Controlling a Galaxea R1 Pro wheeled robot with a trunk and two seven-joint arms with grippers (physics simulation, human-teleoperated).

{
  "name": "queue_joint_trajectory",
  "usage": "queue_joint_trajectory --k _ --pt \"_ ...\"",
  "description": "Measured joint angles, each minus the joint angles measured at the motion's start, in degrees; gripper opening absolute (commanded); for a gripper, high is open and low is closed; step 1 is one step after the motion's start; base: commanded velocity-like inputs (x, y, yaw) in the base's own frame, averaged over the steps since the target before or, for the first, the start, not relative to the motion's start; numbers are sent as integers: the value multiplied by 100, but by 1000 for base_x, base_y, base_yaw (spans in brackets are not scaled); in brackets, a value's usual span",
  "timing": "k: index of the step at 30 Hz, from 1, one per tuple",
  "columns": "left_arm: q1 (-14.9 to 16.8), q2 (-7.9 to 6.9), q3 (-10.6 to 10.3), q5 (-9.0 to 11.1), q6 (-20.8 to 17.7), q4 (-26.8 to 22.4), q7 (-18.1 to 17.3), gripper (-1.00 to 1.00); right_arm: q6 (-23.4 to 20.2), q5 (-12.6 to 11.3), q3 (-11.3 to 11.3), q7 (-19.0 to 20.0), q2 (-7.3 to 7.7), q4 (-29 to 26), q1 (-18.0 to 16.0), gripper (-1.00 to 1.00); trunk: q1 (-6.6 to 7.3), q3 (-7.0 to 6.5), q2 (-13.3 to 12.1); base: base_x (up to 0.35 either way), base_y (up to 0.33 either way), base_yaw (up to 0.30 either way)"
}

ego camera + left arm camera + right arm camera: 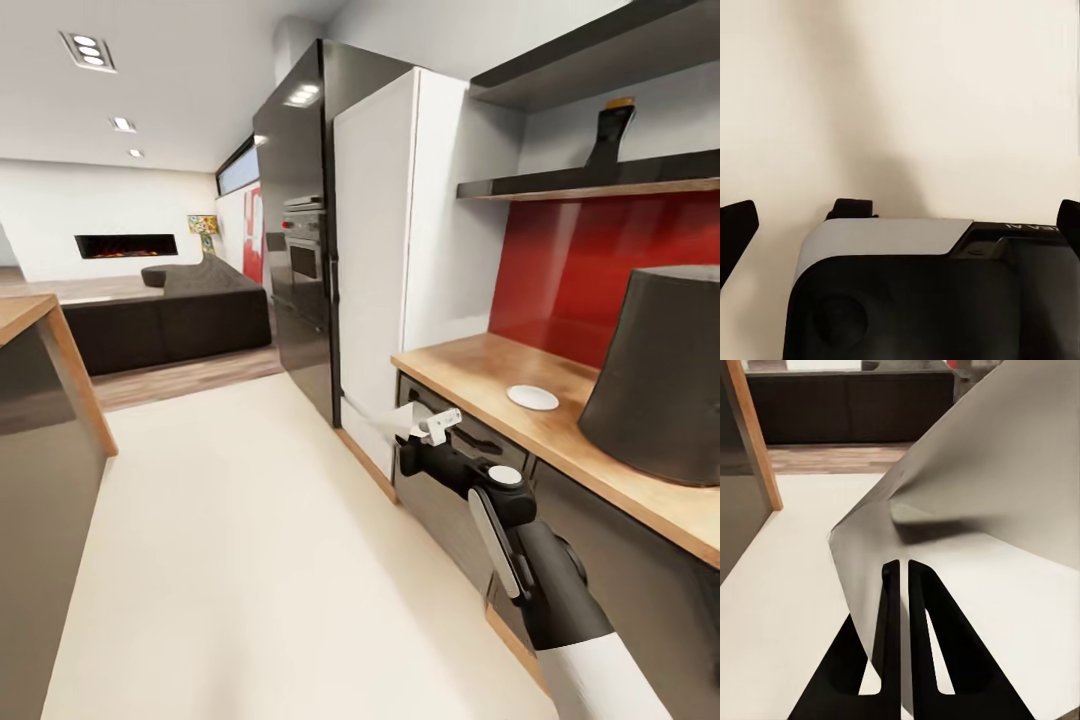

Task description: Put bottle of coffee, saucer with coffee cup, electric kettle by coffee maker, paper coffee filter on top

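My right gripper [412,434] hangs in front of the dark drawer fronts, just below the kitchen countertop's [470,365] far end, shut on the white paper coffee filter [393,420]. In the right wrist view the filter [982,472] fans out wide beyond the closed fingers [891,607]. The dark tapered coffee maker [665,370] stands on the countertop at the right, with the white saucer [532,397] lying left of it. The black bottle of coffee [610,130] stands on the kitchen shelf [560,187] above. My left gripper [900,225] is open, over pale floor and the robot's own body.
A tall white cabinet [420,220] and a black oven column [300,250] stand beyond the countertop's end. A wood-topped island [40,400] borders the left. Pale floor [250,560] runs between them toward a dark sofa [170,310].
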State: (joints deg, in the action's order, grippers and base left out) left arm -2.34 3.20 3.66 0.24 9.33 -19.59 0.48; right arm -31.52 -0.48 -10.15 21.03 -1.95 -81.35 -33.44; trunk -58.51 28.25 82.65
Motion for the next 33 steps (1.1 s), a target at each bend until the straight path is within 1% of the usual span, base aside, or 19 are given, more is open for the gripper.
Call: queue_joint_trajectory --k 12,22,25,33 --pt "1 0 0 0 2 0 0 100 0 0 0 6 2 0 0 -100 0 0 0 1 1 -242" --pt "1 0 1 0 -5 -1 0 100 2 -5 0 11 4 0 0 -100 2 0 0 147 131 -32" --pt "2 0 0 0 -2 -1 0 100 1 -3 0 11 4 0 0 -100 1 0 0 55 49 -53" --pt "1 0 0 0 -1 0 0 100 0 -1 0 11 4 0 0 -100 0 0 0 12 11 -145"
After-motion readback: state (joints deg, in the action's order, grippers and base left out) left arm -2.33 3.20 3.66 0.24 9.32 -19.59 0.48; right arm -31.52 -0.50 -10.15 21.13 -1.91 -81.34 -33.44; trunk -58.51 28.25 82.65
